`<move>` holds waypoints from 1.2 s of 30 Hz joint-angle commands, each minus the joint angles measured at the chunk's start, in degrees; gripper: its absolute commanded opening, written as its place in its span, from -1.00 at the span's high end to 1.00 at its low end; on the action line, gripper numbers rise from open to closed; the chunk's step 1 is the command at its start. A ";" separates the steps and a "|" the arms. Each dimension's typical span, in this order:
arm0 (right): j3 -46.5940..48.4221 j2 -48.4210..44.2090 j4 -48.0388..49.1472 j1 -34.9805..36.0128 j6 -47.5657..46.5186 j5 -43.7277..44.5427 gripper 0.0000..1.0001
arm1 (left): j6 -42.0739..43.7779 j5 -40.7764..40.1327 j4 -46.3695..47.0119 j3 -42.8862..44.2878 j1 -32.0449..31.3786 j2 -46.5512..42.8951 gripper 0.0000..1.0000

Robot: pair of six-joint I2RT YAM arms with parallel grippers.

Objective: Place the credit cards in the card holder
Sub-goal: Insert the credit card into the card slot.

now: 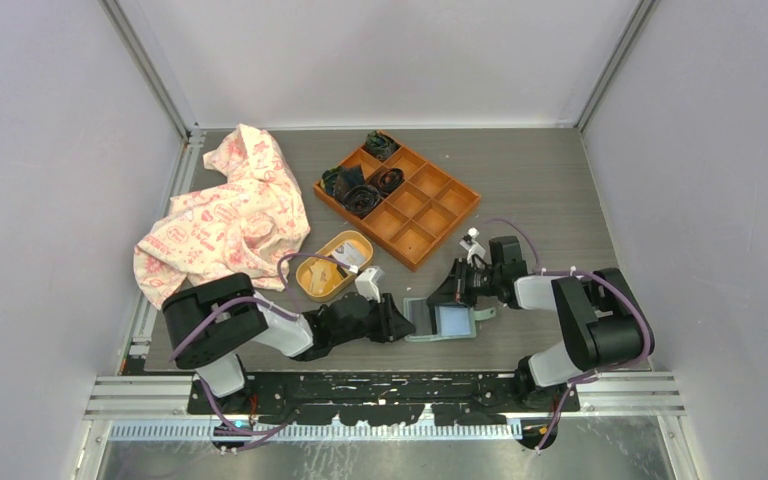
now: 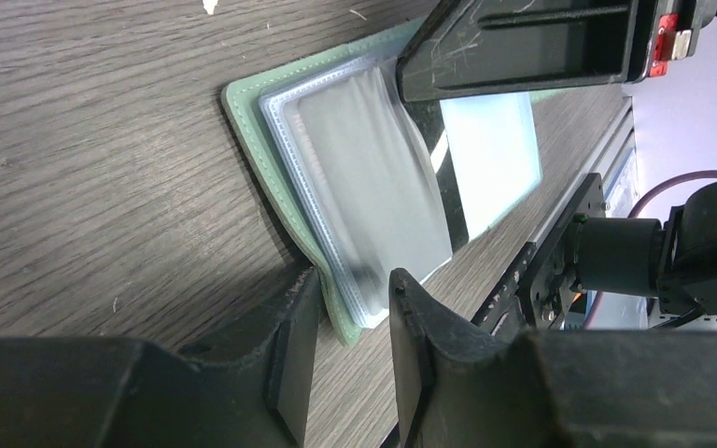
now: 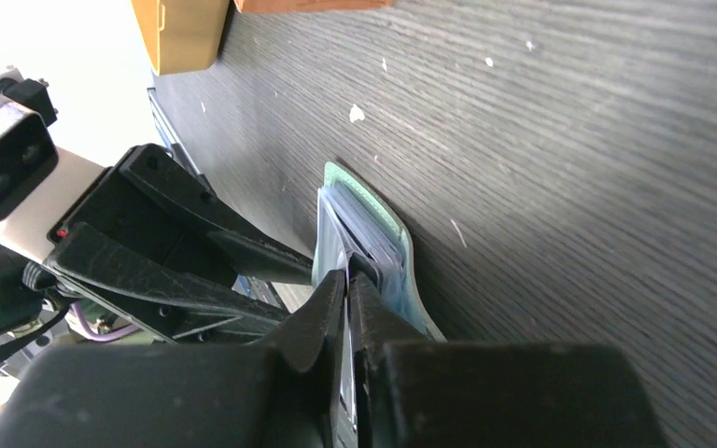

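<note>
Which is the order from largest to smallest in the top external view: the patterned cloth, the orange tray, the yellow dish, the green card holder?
1. patterned cloth
2. orange tray
3. yellow dish and card holder: they look about alike, and the holder is partly covered, so I do not rank them.

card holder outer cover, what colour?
Sage green. The card holder shows it best in the left wrist view, along its stitched edge.

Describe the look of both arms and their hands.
Both the left arm and right arm have bulky black joint housings, pale grey links and purple cables looping alongside. The left hand and right hand are black with flat, tapered fingers, each carrying a white wrist camera block and a small red mark.
</note>
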 commanded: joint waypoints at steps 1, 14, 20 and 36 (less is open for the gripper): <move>2.68 0.25 -1.53 1.33 -1.66 -1.47 0.72 | 1.05 0.22 -1.27 1.07 0.36 1.77 0.30; 15.28 -2.30 -22.68 1.26 -10.99 4.07 0.23 | 4.46 -3.91 -9.73 -1.16 0.60 -9.23 0.20; 25.44 1.86 -35.89 1.38 -21.73 7.92 0.09 | 6.95 -5.52 -15.49 -1.28 0.64 -15.42 0.19; 35.75 6.45 -50.77 1.03 -32.15 15.71 -0.13 | 7.20 -4.28 -13.57 -2.91 0.61 -16.37 0.19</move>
